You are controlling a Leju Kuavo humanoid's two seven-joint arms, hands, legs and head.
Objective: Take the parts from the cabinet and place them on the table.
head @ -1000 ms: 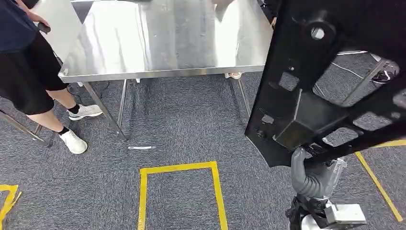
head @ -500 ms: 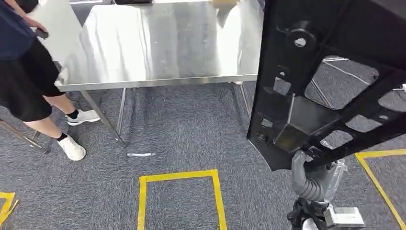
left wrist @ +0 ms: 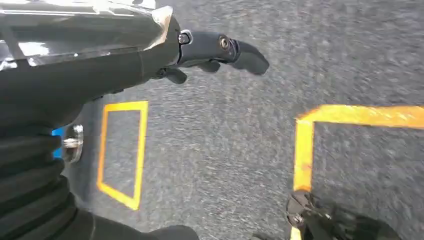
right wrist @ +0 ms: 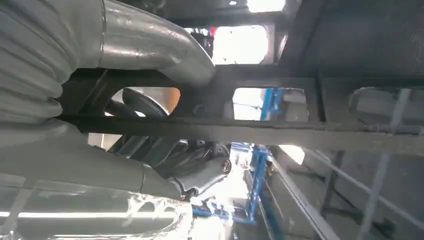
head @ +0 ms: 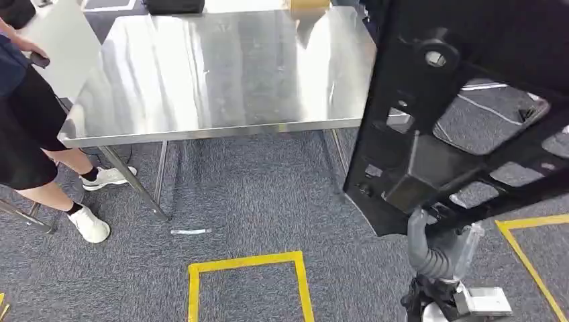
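Up in the air, off the tabletop's [head: 221, 67] right edge, hangs a big black part [head: 463, 114]. It is a flat plastic frame with many holes cut in it and a boxy bump near its low end. It stands almost upright and leans a bit. It does not touch the tabletop. It covers the tabletop's near right corner in the head view.

The right hand [head: 439, 231] holds the big black part from below. In the right wrist view the thick grey thumb [right wrist: 150, 42] lies over one bar of the frame and the dark fingers [right wrist: 200, 172] curl under it, so the bar is pinched between them.

The left hand [left wrist: 200, 52] hangs low over the grey carpet [head: 268, 194]. Its dark fingers [left wrist: 235, 50] are stretched out and hold nothing.

The tabletop is shiny metal on thin metal legs. Yellow tape [head: 245, 282] makes a box shape on the carpet in front of it. A person [head: 33, 141] in dark shorts and white shoes stands just beside the tabletop's left edge.
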